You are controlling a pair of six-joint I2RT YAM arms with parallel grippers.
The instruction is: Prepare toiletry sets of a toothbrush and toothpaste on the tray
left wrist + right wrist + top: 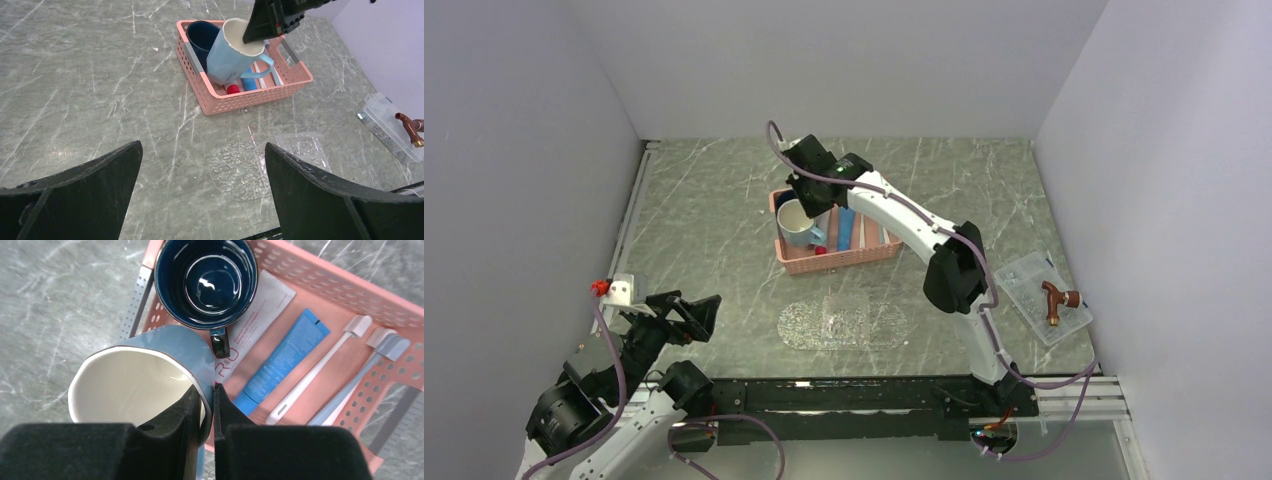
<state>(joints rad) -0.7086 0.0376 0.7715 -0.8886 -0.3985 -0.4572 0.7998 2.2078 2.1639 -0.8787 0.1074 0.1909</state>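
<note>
So in the top view, the left gripper [686, 318] sits at the lower left with its fingers spread wide and nothing between them; its own camera just shows the two black fingers [100, 185] framing the marble table [704, 220]. Moving right, the tray [844, 322] lies flat in the lower middle of the frame, a bit below the pink basket [844, 262] and not touching it. The right gripper [809, 205] is over the left end of the basket, fingers pressed nearly together and pinching the rim of the light blue mug [130, 385], one finger inside and one outside. That mug is tilted, mouth facing up. Right beside it in the basket stands a dark blue mug [205, 282]. The toothpaste [287, 360], the blue tube, lies flat on the basket floor next to a white tube [257, 310], and the toothbrush [312, 377] lies just right of them with another brush alongside. Far right of the top view there's a clear box [1034, 290] with a brown piece [1056, 298] on it.
</note>
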